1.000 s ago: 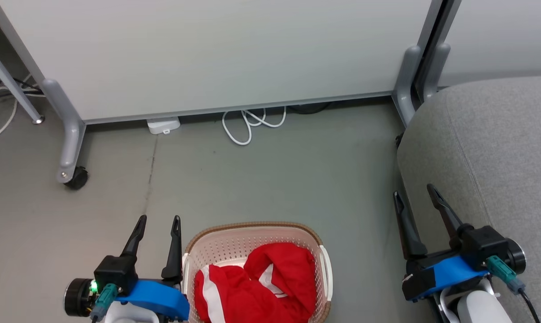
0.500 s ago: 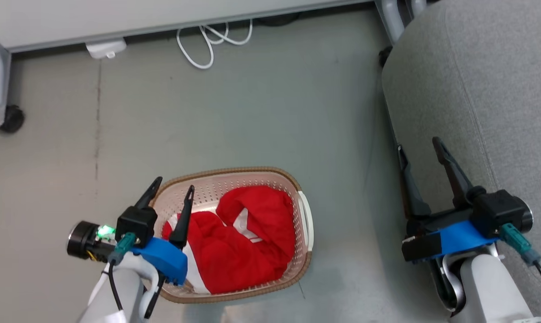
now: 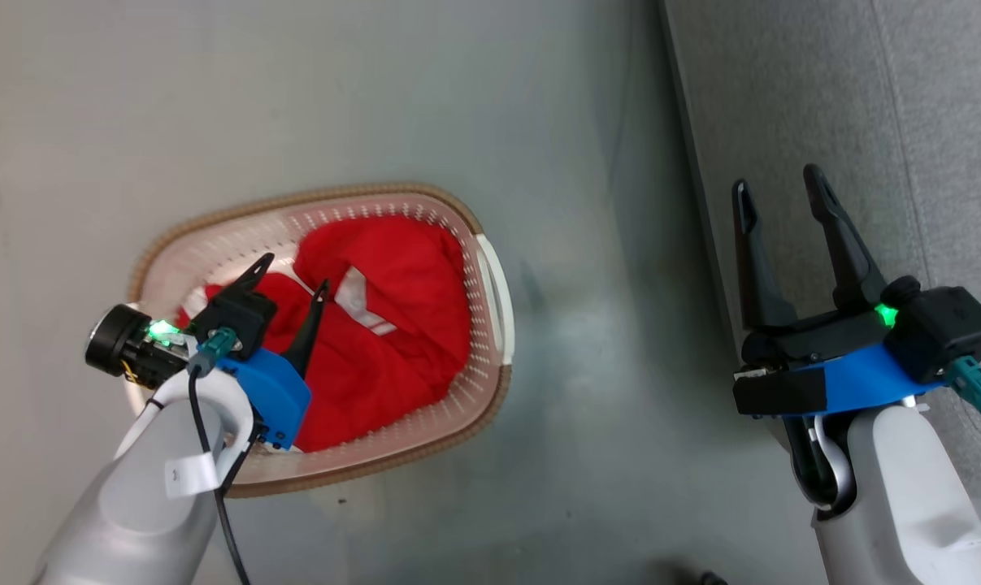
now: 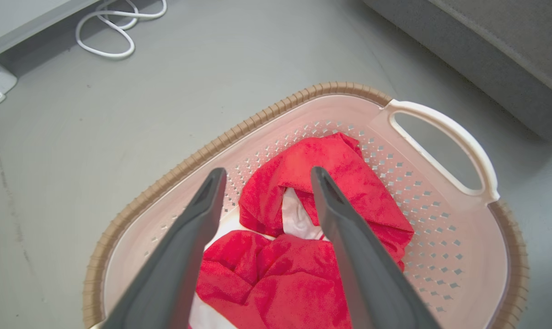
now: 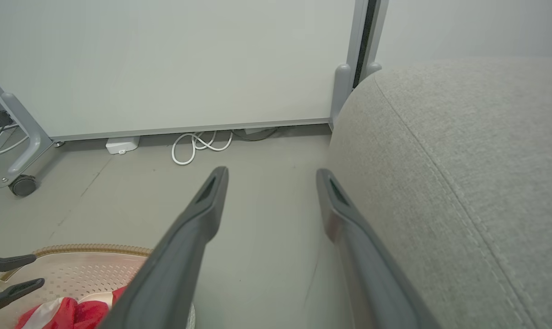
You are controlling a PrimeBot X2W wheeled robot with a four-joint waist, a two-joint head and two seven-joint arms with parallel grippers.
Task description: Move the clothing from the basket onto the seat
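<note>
Left gripper (image 3: 295, 272) has shifted since the earlier frame from outside the basket's left rim to over its interior; the head cam also tipped down, so the whole view slid, which is no move of the items. Seat (image 3: 864, 97): lg grey sofa, right side, bare, no garment on it. Floor (image 3: 588, 406): grey, carries the basket. Basket (image 3: 480, 357): cream, perforated, brown rim, near the seat's front edge, not touching. Clothing (image 3: 401, 325): red w/ white trim, one bunched heap, all inside the basket; no. of pcs can't be told. Left gripper: fingers spread wide, nothing betw. them, tips well above the heap, no contact evident. Right gripper (image 3: 776, 179): fingers apart, empty, at the seat's front edge. Progress, est.: nothing delivered; approach to 1st pick. Remaining: close on fabric, lift, carry to seat, release, repeat as req'd.
</note>
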